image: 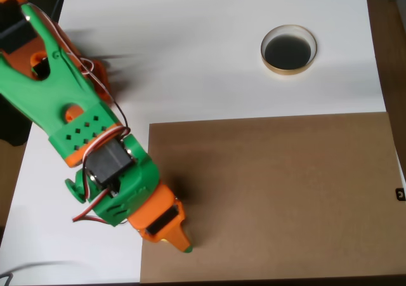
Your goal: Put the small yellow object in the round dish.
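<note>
Reaching down from the upper left of the overhead view, the green and orange arm (pixel 95 140) stretched across the white desk (pixel 209 51) toward the lower middle of the picture. Its gripper (pixel 181 243) ended over the left edge of a brown sheet (pixel 279 191) that covered the lower right part of the desk. The orange finger pointed down and to the right, with a small green tip at its very end. From above, only 1 finger could be made out clearly, so whether the gripper was released or clenched could not be told. A black servo block (pixel 108 161) sat on the wrist, with red, white and black wires looping around it. The arm's upper part was slightly blurred.

The round dish (pixel 289 49) stood on the white part of the desk at the upper right, well apart from the gripper. Its tan rim ringed a dark, glossy inside, and nothing could be seen lying in it. The dish lay just above the top edge of the brown sheet, not touching it.

The small yellow object could just be made out between the gripper's fingertips; the gripper hid the rest of it.
</note>
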You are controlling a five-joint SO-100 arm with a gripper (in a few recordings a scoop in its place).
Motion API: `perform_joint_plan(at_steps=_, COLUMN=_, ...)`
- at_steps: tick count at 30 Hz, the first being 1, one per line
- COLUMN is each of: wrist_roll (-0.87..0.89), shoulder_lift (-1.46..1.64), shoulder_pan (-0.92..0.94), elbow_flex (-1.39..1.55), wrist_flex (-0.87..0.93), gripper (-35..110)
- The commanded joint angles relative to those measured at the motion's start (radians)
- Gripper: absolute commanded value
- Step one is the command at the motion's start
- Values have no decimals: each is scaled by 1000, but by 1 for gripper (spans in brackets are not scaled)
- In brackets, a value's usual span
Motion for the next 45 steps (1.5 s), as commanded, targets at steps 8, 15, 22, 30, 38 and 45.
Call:
perform_joint_plan(at_steps=8, wrist_roll=-9, shoulder_lift=-6, shoulder_pan=40, elbow_flex=-63, wrist_flex=15, gripper=23)
perform_joint_plan(at_steps=15, wrist_roll=-11, shoulder_lift=-9, shoulder_pan=54, elbow_flex=-58, wrist_flex=12, gripper=21)
perform_joint_plan(at_steps=22, wrist_roll=-5, shoulder_lift=-8, shoulder_pan=55, elbow_flex=-58, wrist_flex=8, gripper=12)
perform_joint_plan(at_steps=30, wrist_roll=-6, shoulder_lift=-3, shoulder_pan=49, elbow_flex=-60, wrist_flex=9, gripper=0)
perform_joint_plan(at_steps=38, wrist_roll=-48, shoulder_lift=69, shoulder_pan=-8, elbow_flex=-81, wrist_flex=58, gripper=0)
perform_joint_plan(at_steps=45, wrist_roll=-83, shoulder_lift=152, shoulder_pan=-114, elbow_flex=-110, wrist_flex=120, gripper=0)
